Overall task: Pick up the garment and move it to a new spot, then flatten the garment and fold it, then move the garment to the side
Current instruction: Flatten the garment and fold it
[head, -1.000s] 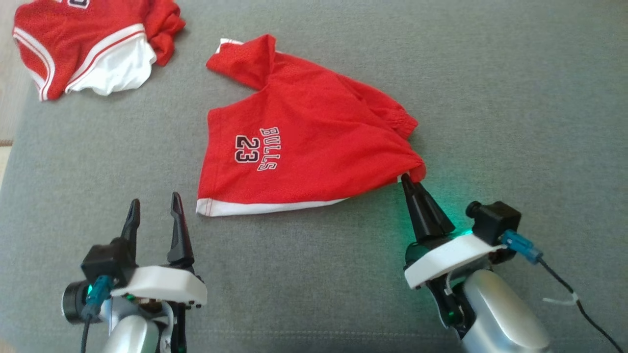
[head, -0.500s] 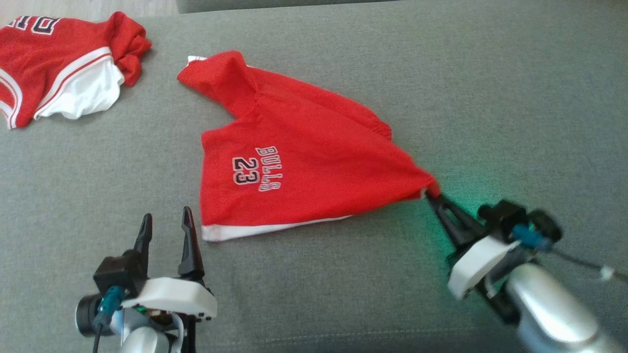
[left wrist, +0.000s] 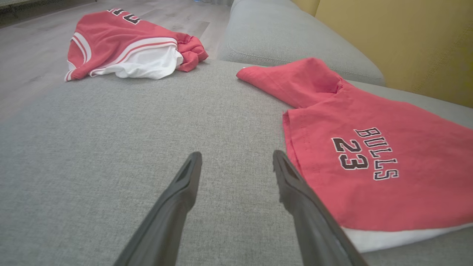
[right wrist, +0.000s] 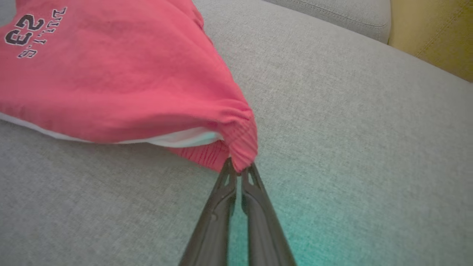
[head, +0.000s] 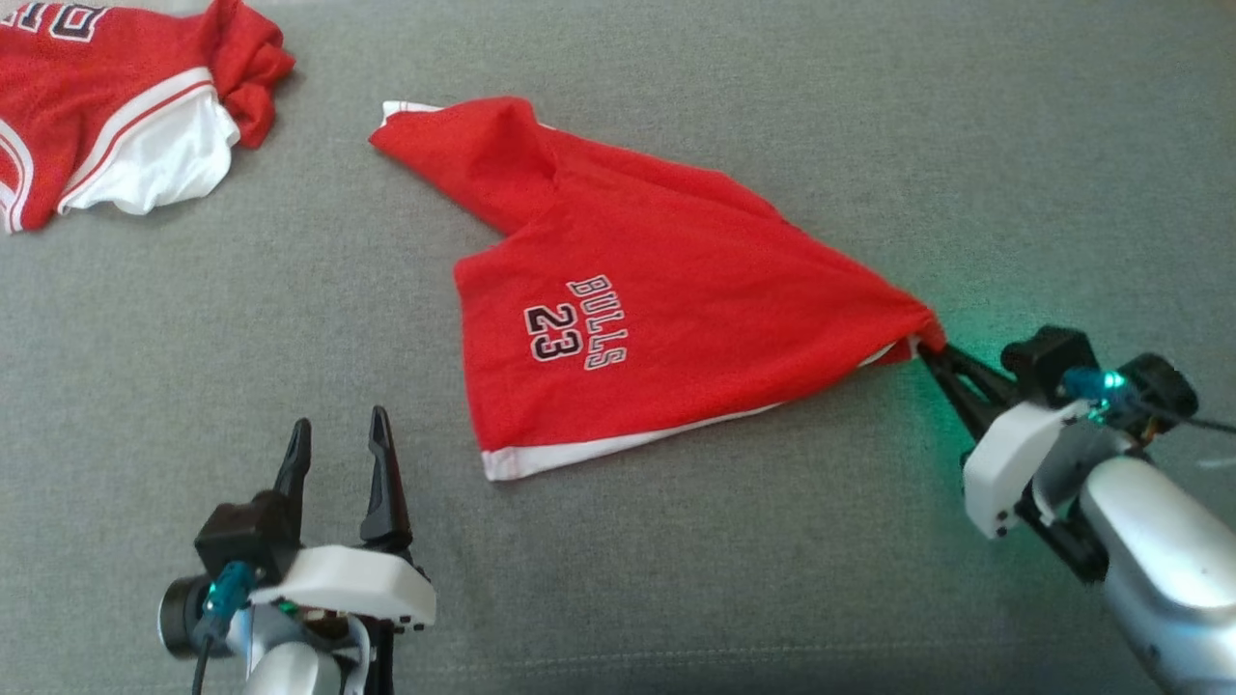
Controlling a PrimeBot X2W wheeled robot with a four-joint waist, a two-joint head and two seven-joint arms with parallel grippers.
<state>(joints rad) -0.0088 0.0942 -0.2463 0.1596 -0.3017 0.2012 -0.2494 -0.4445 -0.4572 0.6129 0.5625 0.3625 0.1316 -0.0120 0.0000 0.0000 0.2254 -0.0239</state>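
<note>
A red garment [head: 657,309] marked "BULLS 23", with a white hem, lies on the grey sofa cushion [head: 676,579], stretched to a point on the right. My right gripper [head: 929,349] is shut on that pointed corner, and the right wrist view shows the red garment [right wrist: 111,74] pinched in my right gripper [right wrist: 240,170]. At the lower left my left gripper [head: 336,434] stands open over bare cushion, left of the white hem. In the left wrist view the open left gripper [left wrist: 236,159] has its right finger beside the edge of the garment [left wrist: 369,166].
A second red and white garment [head: 116,106] lies crumpled at the cushion's far left corner, also the second garment [left wrist: 129,51] in the left wrist view. Beyond it is wooden floor [left wrist: 29,48]. A yellow backrest [left wrist: 406,37] rises behind the grey cushions.
My right gripper has pulled the garment's corner to the right, and the garment has slid and stretched that way. The head camera has shifted. The left gripper stays open in place.
</note>
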